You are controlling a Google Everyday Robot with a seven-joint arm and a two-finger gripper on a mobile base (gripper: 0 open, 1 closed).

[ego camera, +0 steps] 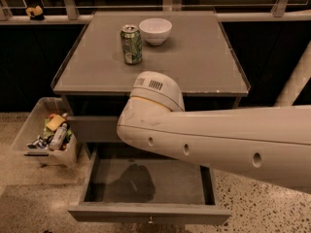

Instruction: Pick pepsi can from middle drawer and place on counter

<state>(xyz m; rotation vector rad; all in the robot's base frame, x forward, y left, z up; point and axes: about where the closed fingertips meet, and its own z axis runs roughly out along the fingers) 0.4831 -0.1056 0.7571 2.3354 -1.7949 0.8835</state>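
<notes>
The middle drawer [146, 212] stands pulled open below the counter [194, 62]; the visible part of its grey floor shows only a shadow. The pepsi can is hidden or out of view. My thick white arm [204, 140] crosses the picture from the right, and its rounded end [155, 89] hangs just in front of the counter's front edge, above the back of the drawer. My gripper is hidden behind the arm, somewhere between the drawer and the counter's edge.
A green-patterned can [131, 44] and a white bowl [155, 30] stand on the far part of the counter. A clear bin [29, 130] holding snacks and bottles sits on the floor at the left. The upper drawer front [92, 128] is closed.
</notes>
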